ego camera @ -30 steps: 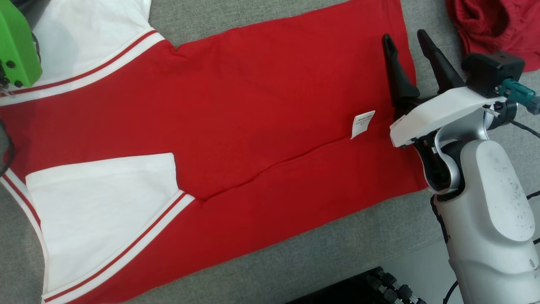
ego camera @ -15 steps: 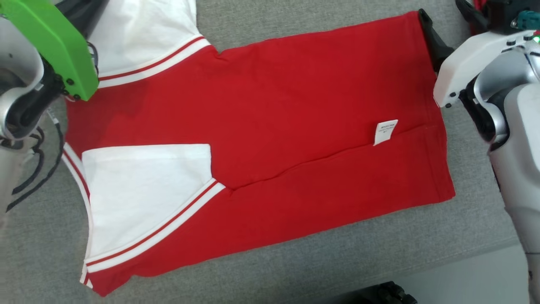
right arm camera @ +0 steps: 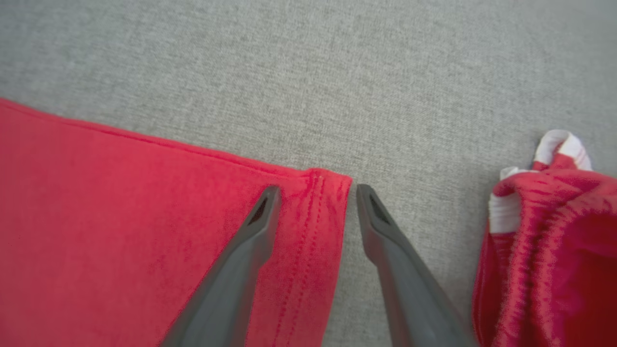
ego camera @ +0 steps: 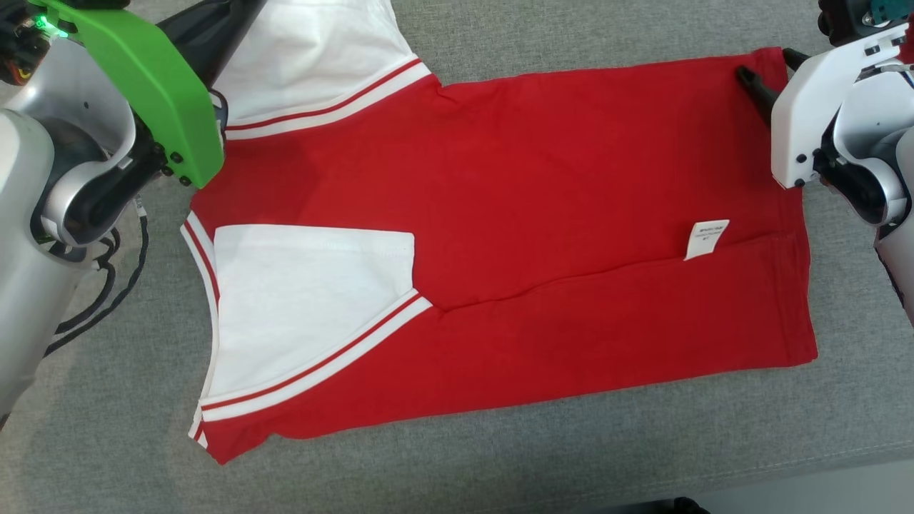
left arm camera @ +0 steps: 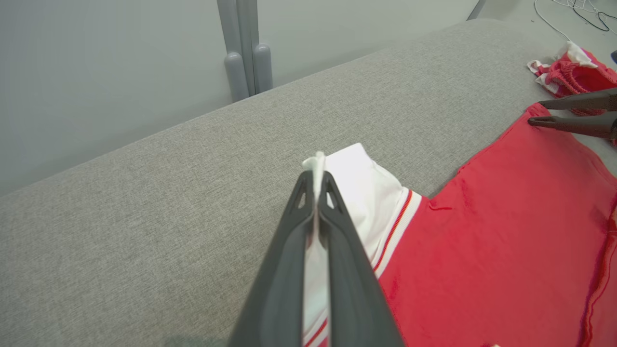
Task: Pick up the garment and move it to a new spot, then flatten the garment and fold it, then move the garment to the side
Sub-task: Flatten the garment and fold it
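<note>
Garment: the red T-shirt lay flat, one side folded in, on the grey cushion.
Left claw: the left claw was clamped together on the far white sleeve.
Right claw: the right claw stood apart, straddling the far hem corner, one finger over cloth, one over cushion.
Risk one: I judged that closing there might pinch only the top layer or slip off the edge, skewing the lift.
Risk two: the crumpled red garment lay near and could snag.

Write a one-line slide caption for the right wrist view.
Open right gripper straddles a hem corner of the shirt; another red garment lies bunched beside it.
</note>
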{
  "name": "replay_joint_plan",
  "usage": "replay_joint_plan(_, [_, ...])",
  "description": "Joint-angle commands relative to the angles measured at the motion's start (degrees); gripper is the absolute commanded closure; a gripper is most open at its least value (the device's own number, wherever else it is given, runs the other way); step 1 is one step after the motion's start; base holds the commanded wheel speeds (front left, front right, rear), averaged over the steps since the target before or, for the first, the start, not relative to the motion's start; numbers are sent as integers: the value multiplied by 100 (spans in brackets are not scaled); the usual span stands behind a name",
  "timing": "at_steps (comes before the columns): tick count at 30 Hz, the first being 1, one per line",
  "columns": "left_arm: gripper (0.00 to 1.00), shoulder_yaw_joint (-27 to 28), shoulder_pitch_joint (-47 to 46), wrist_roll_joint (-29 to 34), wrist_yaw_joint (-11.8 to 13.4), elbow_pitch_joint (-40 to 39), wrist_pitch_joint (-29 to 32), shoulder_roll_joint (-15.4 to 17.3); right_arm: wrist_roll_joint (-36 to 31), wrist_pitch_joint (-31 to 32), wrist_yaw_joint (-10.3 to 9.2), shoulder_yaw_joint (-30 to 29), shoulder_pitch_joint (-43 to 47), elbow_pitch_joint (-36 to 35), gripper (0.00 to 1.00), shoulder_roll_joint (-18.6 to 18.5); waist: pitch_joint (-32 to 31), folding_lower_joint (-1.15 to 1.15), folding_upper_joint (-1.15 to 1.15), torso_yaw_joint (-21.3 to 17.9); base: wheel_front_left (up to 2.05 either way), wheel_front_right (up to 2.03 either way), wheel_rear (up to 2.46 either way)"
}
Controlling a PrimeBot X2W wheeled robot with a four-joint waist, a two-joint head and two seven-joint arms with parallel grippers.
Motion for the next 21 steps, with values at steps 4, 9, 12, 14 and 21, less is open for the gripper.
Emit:
replay_joint_plan(4, [100,-44,-173,-80,-20,96,-144,88,241,70,-8,147,-79,241,88,12,71,0,0,-1,0,0,0])
replay_joint_plan(9, [100,-110,-230,-36,-20,276,-395,114,150,-641,-10,56,-282,465,100,51,40,0,0,-14,0,0,0])
replay_joint_plan(12, [100,-177,-160,-71,-20,320,-530,112,37,-1101,-9,-33,-289,634,100,92,-87,0,0,-14,0,0,0])
replay_joint_plan(14, [100,-227,-43,-91,-20,275,-638,162,12,-1357,-9,-26,-165,623,100,143,-202,0,0,-19,0,0,0])
replay_joint_plan(21, [100,-328,643,-206,-7,-208,-1077,416,-60,-2217,-9,146,511,194,100,58,-665,0,0,-5,0,0,0])
